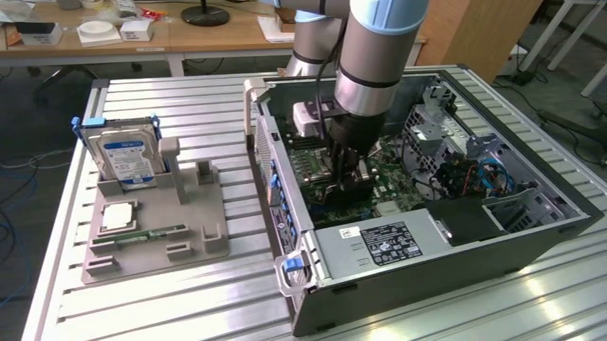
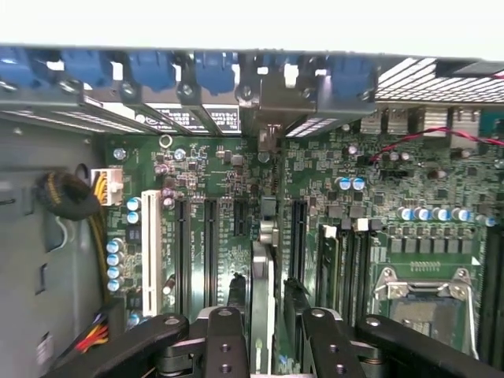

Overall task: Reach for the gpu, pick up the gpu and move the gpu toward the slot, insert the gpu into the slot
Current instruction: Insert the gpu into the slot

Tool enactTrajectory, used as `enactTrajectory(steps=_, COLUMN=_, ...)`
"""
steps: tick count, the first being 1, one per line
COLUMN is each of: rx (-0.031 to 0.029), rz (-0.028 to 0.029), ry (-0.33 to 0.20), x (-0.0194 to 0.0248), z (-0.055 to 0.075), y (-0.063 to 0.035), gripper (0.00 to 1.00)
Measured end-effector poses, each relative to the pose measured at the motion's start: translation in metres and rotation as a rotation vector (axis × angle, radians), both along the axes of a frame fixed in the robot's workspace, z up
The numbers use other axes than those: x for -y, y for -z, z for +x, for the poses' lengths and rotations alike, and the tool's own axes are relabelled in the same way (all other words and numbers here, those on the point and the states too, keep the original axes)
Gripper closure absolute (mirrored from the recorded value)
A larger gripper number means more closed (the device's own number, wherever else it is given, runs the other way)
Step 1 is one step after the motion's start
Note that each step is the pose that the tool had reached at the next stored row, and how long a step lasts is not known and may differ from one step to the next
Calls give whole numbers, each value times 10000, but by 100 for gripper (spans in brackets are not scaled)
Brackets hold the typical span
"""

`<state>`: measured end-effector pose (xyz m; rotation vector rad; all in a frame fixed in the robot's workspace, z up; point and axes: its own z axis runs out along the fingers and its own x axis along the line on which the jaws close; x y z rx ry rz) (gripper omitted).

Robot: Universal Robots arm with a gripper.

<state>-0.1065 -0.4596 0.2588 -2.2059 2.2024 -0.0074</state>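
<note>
Here the pincer (image 2: 276, 346) is down inside the open PC case (image 1: 455, 245), over the motherboard (image 2: 409, 181). It's clamped on the gpu (image 2: 262, 287), w/ one finger on each flat face of the card.

Key relation: the gpu sits directly between the fingers (image 2: 226, 339), seen edge-on as a thin strip. Its long axis runs from the pincer toward the case's rear wall, the one w/ the row of blue latches (image 2: 150, 71). The bracket end points at that wall. That axis looks parallel to the black connectors (image 2: 211, 232) and the white connector (image 2: 150, 240) next to it, so approx. in line w/ the expansion row.

The slot is hidden under the card's edge, so I can't tell if the card is seated or just above it. In the exterior view the pincer (image 1: 347, 186) hangs roughly vertical, low over the board.
</note>
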Motion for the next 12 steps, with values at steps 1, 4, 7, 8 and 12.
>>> enactTrajectory(steps=1, rx=2, rz=-1, ry=0, x=0, z=0, y=-26, gripper=66)
enactTrajectory(steps=4, rx=9, rz=-1, ry=0, x=0, z=0, y=-103, gripper=66)
enactTrajectory(steps=7, rx=16, rz=0, ry=0, x=0, z=0, y=-158, gripper=66)
enactTrajectory(steps=8, rx=17, rz=-1, ry=0, x=0, z=0, y=-181, gripper=66)
enactTrajectory(steps=12, rx=21, rz=2, ry=1, x=0, z=0, y=-201, gripper=66)
